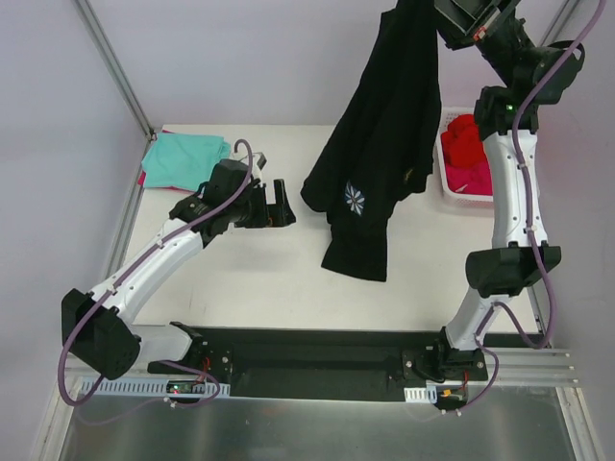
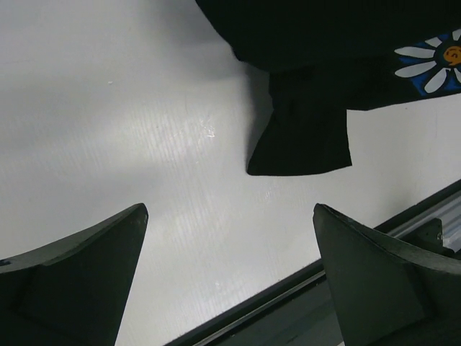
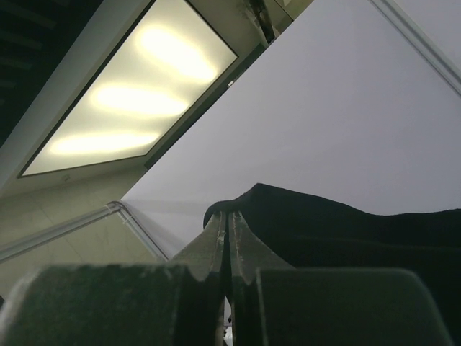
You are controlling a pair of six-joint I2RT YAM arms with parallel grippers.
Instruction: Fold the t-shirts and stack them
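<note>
A large black t-shirt (image 1: 384, 134) hangs from high above the table, its white-and-blue flower print (image 1: 355, 200) facing the camera and its lower end resting on the tabletop. My right gripper (image 1: 434, 12) holds it up at the top edge of the overhead view. In the right wrist view that gripper (image 3: 228, 215) is shut on a fold of the black cloth (image 3: 338, 227). My left gripper (image 1: 282, 204) stands open just left of the shirt. Its own camera shows the left gripper (image 2: 230, 216) with nothing between its fingers (image 2: 86, 274), and the shirt's hem (image 2: 302, 137) lies beyond them. A teal t-shirt (image 1: 187, 158) lies folded at the back left.
A white basket (image 1: 452, 195) at the back right holds a red t-shirt (image 1: 465, 142) and a pink one (image 1: 473, 179). A pink edge (image 1: 142, 178) peeks from under the teal shirt. A metal frame post (image 1: 115, 67) rises at the back left corner.
</note>
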